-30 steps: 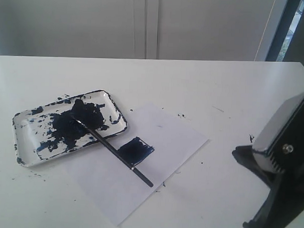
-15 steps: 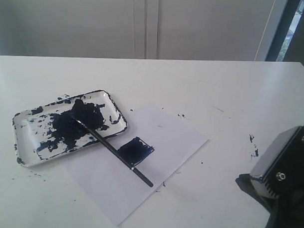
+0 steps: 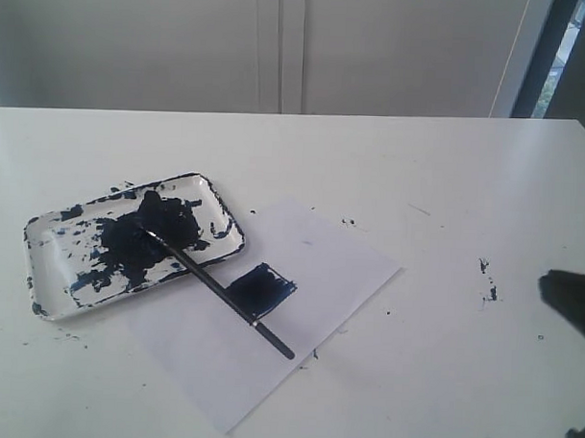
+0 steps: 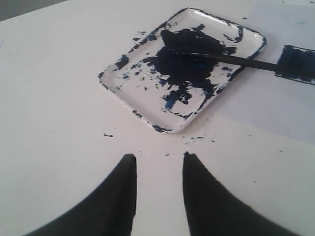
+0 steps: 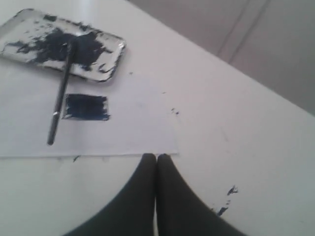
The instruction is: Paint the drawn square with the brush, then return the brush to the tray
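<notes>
The drawn square is filled dark blue on the white paper sheet; it also shows in the wrist views. The brush lies with its tip in the paint-smeared tray and its handle across the paper beside the square. My left gripper is open and empty, short of the tray. My right gripper is shut and empty, raised to the right of the paper, well away from the brush. Only the right gripper's jaws show in the exterior view.
Paint specks dot the white table at the right, with more near the tray. A dark part of the right arm pokes in at the right edge. A pale wall stands behind the table.
The right arm has pulled back to the lower right, almost out of the exterior view. Brush, tray and paper have not moved.
</notes>
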Robot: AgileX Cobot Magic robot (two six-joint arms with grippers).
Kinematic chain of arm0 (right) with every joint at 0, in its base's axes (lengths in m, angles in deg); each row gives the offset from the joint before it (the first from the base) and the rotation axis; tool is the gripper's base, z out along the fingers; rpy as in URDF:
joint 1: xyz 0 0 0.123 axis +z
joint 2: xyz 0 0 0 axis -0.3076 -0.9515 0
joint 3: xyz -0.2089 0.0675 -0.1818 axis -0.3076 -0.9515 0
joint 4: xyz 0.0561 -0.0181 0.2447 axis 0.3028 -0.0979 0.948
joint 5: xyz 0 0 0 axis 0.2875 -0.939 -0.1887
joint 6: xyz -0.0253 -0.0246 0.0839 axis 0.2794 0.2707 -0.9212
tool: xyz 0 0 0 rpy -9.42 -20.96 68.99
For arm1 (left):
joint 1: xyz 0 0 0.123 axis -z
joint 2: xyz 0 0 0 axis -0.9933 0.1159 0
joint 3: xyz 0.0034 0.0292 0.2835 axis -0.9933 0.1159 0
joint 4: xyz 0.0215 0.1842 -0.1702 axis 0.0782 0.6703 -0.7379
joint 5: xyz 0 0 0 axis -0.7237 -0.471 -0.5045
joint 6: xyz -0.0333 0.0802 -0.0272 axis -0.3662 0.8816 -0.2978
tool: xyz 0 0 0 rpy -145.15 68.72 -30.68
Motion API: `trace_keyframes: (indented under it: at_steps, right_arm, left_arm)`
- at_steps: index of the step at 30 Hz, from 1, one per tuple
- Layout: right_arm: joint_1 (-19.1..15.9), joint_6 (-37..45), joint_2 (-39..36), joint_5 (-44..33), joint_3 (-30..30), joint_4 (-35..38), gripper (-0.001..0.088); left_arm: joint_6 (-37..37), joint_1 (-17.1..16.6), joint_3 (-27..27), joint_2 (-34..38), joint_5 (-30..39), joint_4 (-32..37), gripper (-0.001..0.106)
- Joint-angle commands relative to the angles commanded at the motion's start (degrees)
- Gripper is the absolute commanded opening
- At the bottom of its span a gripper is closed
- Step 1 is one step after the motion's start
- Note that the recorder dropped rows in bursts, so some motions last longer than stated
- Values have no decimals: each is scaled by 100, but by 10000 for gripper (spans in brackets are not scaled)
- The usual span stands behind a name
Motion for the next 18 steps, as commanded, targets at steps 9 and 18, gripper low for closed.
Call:
trace_keyframes:
  at_steps: [9,18]
  right_arm:
    - [-1817,0,1073,0,0,0,0]
    - [-2577,0,1946,2,0,0,0]
  left_arm:
    - [0,-1673,876,-1177,-103,60,375]
    - [13,-1734,1393,-1177,-340,72,375]
